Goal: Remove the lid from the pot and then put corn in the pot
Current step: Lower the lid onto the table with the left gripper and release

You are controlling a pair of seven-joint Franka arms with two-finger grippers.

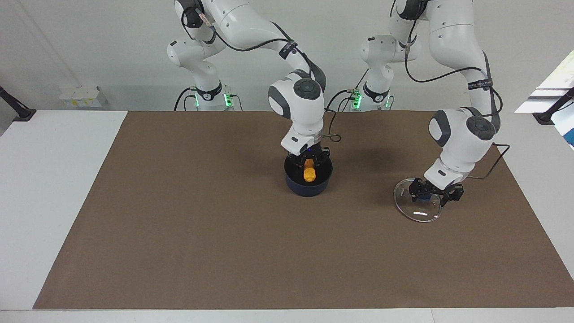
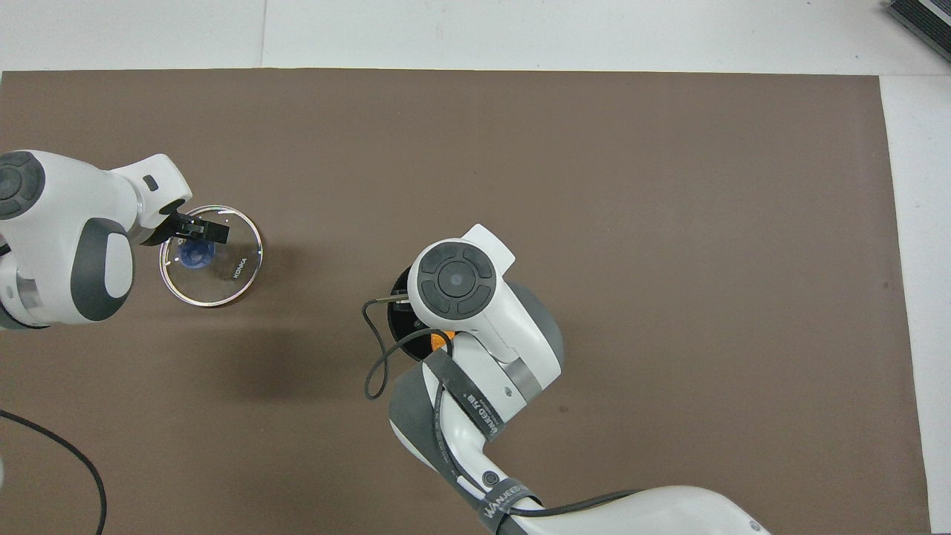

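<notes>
The corn (image 1: 309, 173), likely light, stiff and bumpy enough to grip across its middle, hangs inside the pot (image 1: 308, 185), pinched by the right gripper (image 1: 309, 163). The left gripper (image 1: 434, 194) stands spread over the lid (image 1: 417, 211) on the worktop (image 1: 202, 233).

A white counter (image 1: 58, 188) carries everything. A big brown mat (image 1: 202, 233) lies flat on it and covers most of the top, with white showing at both ends. On the mat, about in the middle, sits the pot (image 1: 308, 185). The lid (image 1: 417, 207) lies flat on the mat too, well apart from the pot, toward the left arm's end. A black cable (image 2: 70, 453) curls over the mat at that same end.
</notes>
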